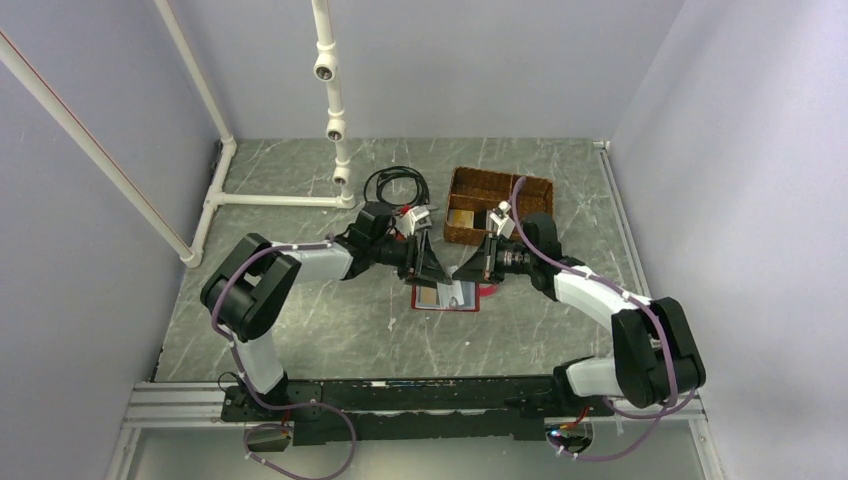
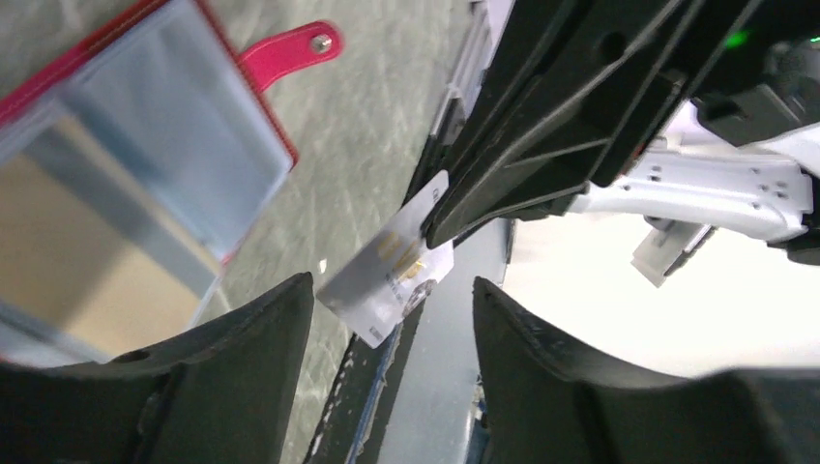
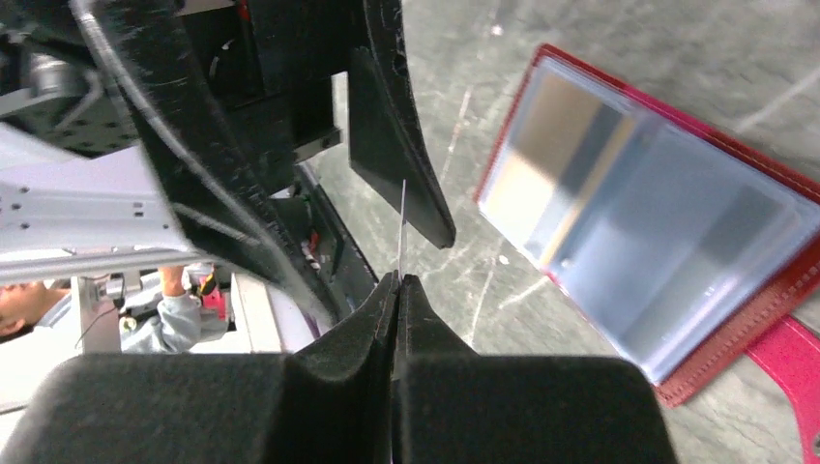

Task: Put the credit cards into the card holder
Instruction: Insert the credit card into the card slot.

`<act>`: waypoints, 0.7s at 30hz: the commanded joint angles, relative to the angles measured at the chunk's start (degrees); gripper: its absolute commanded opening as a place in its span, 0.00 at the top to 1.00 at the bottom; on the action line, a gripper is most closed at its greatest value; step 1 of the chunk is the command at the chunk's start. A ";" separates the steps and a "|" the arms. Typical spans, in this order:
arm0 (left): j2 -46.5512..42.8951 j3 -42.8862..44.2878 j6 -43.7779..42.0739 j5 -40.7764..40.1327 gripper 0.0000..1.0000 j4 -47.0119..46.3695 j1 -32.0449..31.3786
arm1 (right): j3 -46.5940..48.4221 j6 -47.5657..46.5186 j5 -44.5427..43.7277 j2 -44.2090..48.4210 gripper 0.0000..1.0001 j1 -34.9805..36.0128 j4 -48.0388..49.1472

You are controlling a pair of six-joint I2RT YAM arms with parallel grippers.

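The card holder (image 1: 446, 296) lies open on the table, dark red with clear pockets (image 3: 658, 222) and a red snap tab (image 2: 290, 53). A tan card (image 2: 87, 251) shows inside one pocket. Just above the holder, my right gripper (image 3: 396, 280) is shut on a white credit card (image 2: 392, 271), which the right wrist view shows edge-on (image 3: 400, 222). My left gripper (image 2: 393, 282) faces it, open. Its fingers (image 2: 261, 338) stand on either side of the card's free end without touching it. In the top view the two grippers (image 1: 432, 265) (image 1: 470, 270) meet tip to tip.
A brown wicker basket (image 1: 520, 190) stands behind the right arm with more cards (image 1: 461, 218) in it. A coiled black cable (image 1: 395, 183) lies behind the left gripper. White pipe framing (image 1: 280, 200) runs along the back left of the table.
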State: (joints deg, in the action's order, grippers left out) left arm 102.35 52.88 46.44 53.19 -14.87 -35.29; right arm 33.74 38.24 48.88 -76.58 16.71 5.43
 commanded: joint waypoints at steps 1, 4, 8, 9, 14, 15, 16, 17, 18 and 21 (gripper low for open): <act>-0.90 -4.93 17.99 7.92 0.47 -31.93 2.39 | -1.23 2.50 3.23 3.62 1.00 0.25 9.36; 0.85 -8.63 28.57 7.61 0.91 -47.87 5.24 | -2.47 3.71 1.85 4.66 0.90 0.03 10.05; 0.58 -9.83 30.29 7.02 1.00 -51.53 6.79 | -6.30 10.64 3.82 4.59 0.73 0.25 19.41; 0.19 -9.70 29.95 6.93 1.00 -51.04 6.81 | -7.26 12.49 4.52 4.37 0.72 0.29 22.24; -0.92 -8.33 28.67 6.91 1.00 -48.98 6.86 | -9.51 19.11 6.55 2.52 0.72 0.78 32.85; -0.98 -7.82 28.23 7.27 1.00 -48.19 6.83 | -9.45 19.64 6.48 2.30 0.76 0.78 33.35; -1.00 -7.53 27.85 7.40 1.00 -47.60 6.85 | -9.32 20.00 6.47 2.10 0.80 0.78 33.90; -1.01 -7.31 27.56 7.45 1.00 -47.07 6.84 | -9.41 20.97 6.56 1.94 0.81 0.78 35.53; -0.94 -7.08 27.49 7.63 1.00 -46.93 6.86 | -9.55 21.86 6.46 1.72 0.80 0.78 37.04; -0.77 -6.59 26.13 8.34 1.00 -44.02 6.83 | -8.30 19.69 4.94 1.63 0.97 0.78 32.57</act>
State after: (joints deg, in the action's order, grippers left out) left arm 103.22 43.77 74.17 59.29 -59.20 -28.21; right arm 24.38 57.60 54.35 -74.70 17.21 34.96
